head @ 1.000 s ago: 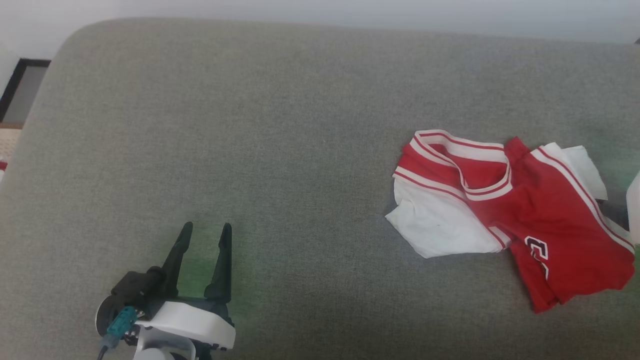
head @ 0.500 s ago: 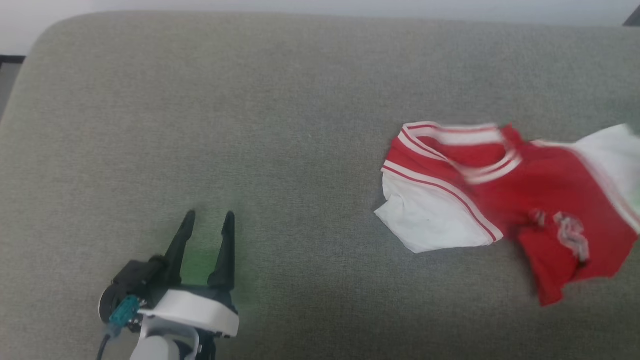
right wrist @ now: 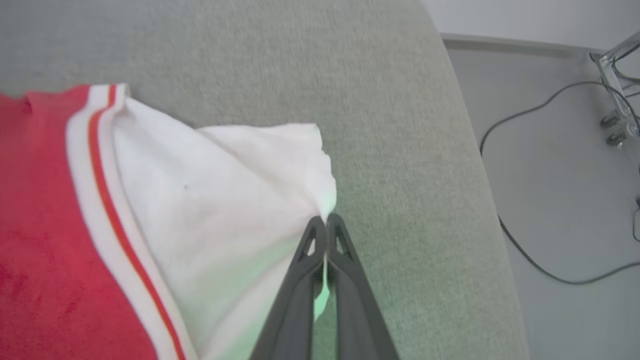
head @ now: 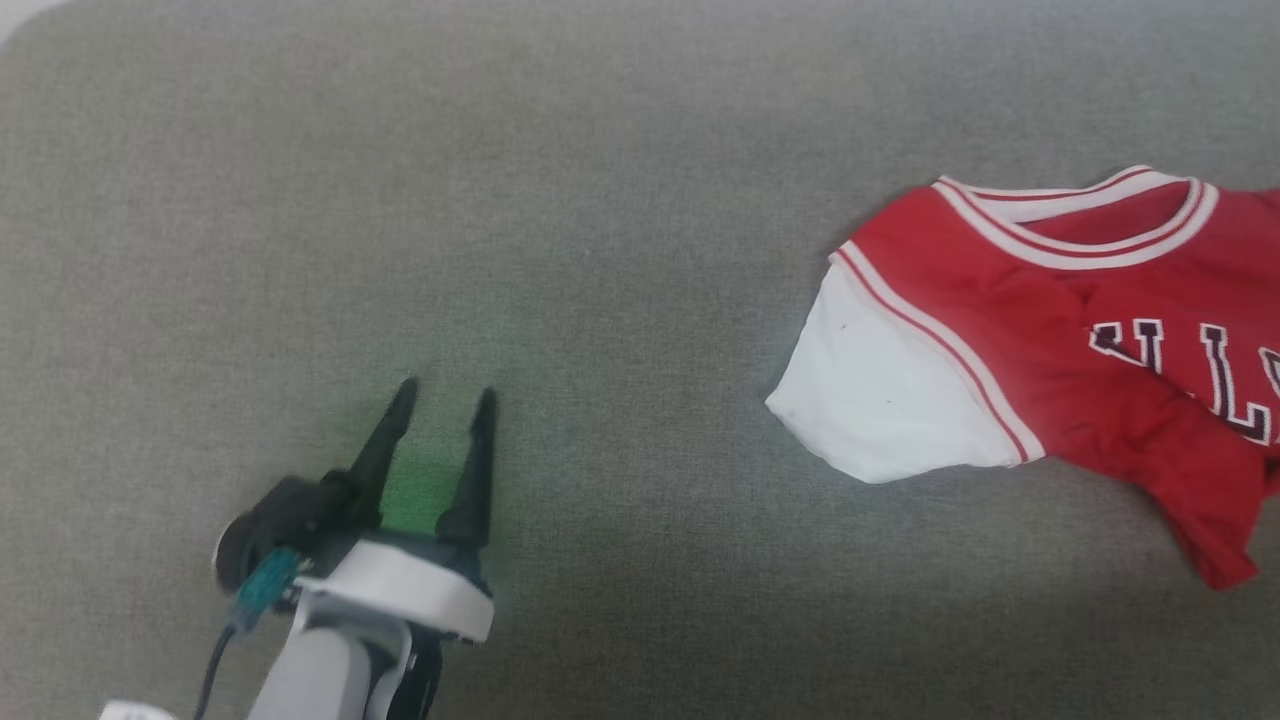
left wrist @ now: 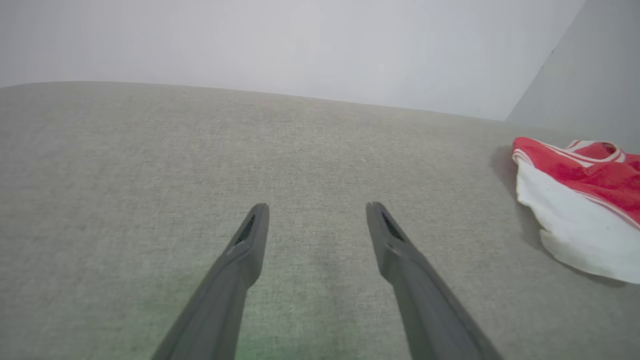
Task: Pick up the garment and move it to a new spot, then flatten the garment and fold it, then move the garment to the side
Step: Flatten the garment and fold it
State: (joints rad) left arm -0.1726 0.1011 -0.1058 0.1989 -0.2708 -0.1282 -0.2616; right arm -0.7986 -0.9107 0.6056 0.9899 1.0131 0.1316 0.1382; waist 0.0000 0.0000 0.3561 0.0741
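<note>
The garment point(head: 1050, 340), a red jersey with white sleeves and dark block letters, lies at the right of the grey cushion point(head: 560, 250) and runs past the picture's right edge. In the right wrist view my right gripper point(right wrist: 326, 222) is shut on the edge of the garment's point(right wrist: 210, 200) white sleeve, cloth pinched between its tips. My left gripper point(head: 442, 397) stands open over bare cushion at the lower left, well apart from the garment. The left wrist view has the left gripper point(left wrist: 316, 207) with nothing between its fingers and the garment point(left wrist: 580, 200) off to the right.
The cushion's right edge point(right wrist: 475, 165) drops to a grey floor where a dark cable point(right wrist: 530, 200) trails and a metal frame point(right wrist: 617, 75) stands. A pale wall point(left wrist: 300, 45) rises behind the cushion. Wide bare cushion lies between my left gripper and the garment.
My right gripper has shut on the white sleeve and pulled it right, spreading the garment so the chest letters show. The head camera has shifted. My left gripper stays open.
</note>
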